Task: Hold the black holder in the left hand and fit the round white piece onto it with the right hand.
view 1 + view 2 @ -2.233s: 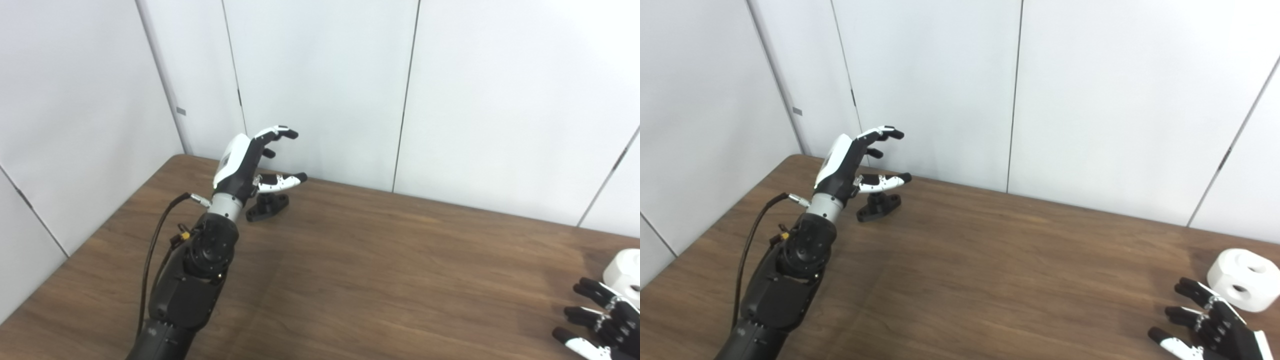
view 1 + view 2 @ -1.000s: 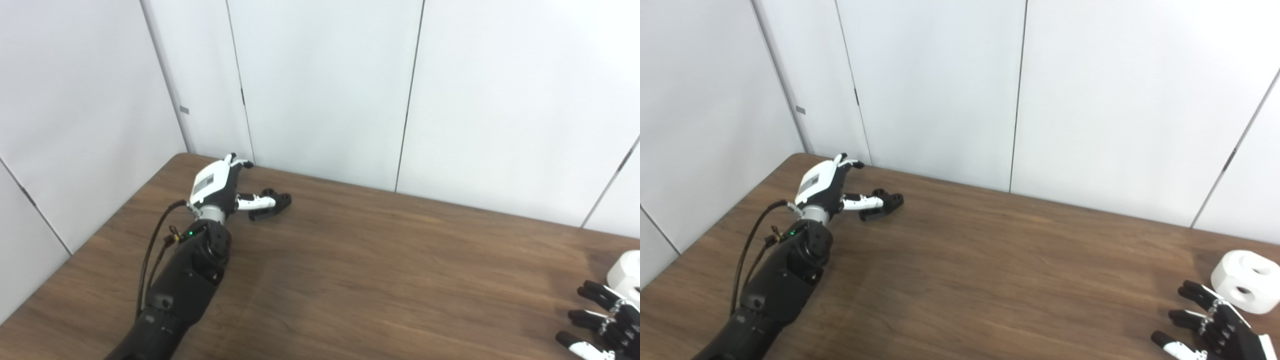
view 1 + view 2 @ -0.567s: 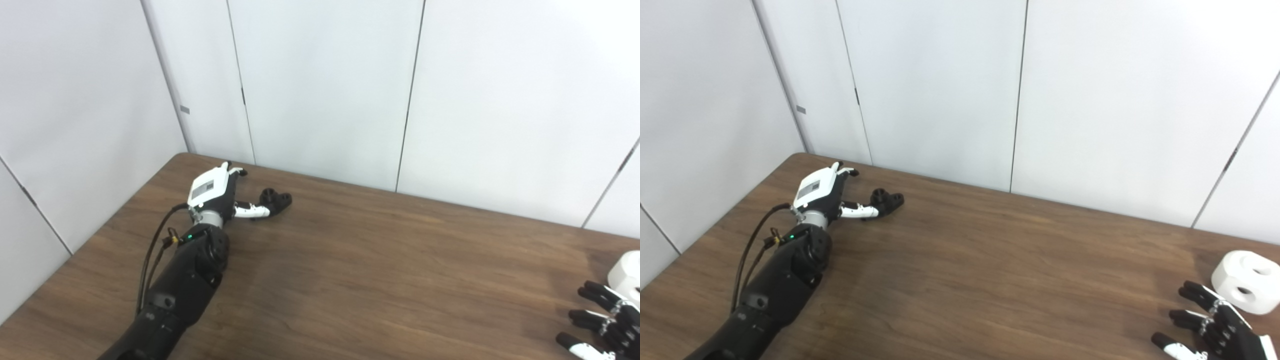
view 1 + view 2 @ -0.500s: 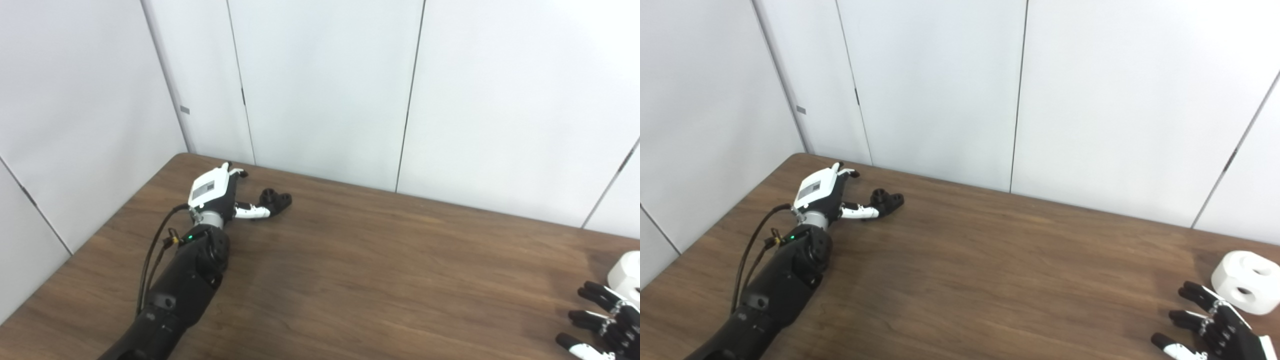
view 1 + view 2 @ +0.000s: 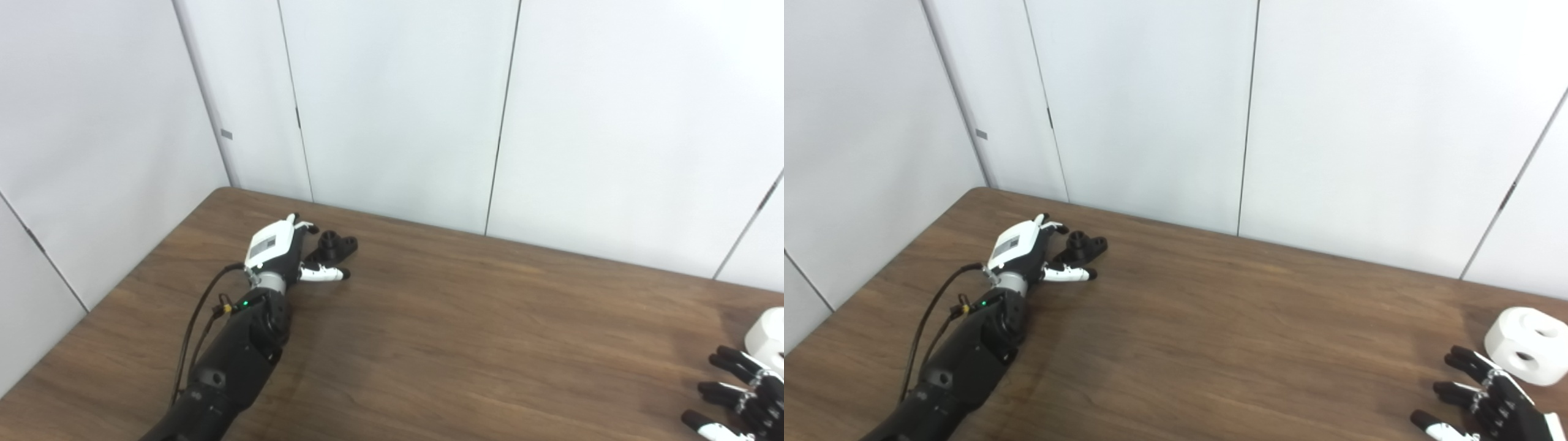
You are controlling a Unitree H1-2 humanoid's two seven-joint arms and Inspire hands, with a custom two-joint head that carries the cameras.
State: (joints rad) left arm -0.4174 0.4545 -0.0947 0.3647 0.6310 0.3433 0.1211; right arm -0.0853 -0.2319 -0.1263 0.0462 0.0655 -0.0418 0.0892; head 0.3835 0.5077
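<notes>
The black holder point(image 5: 334, 245) lies on the brown table point(image 5: 465, 331) at the far left, near the wall. My left hand point(image 5: 283, 249) rests low on the table just left of the holder, palm down, its fingers beside the part and its thumb stretched out in front of it; the hand is open and holds nothing. The round white piece point(image 5: 1526, 345), with two holes in it, sits at the far right of the table. My right hand point(image 5: 1488, 399) lies open at the bottom right corner, its fingers spread just short of the white piece.
White wall panels point(image 5: 398, 110) close off the table's back and left sides right behind the holder. A black cable point(image 5: 199, 318) loops along my left forearm.
My left hand came down from above the holder to the table, then slid a little right and nearer, its thumb now in front of the holder. The right hand has hardly moved.
</notes>
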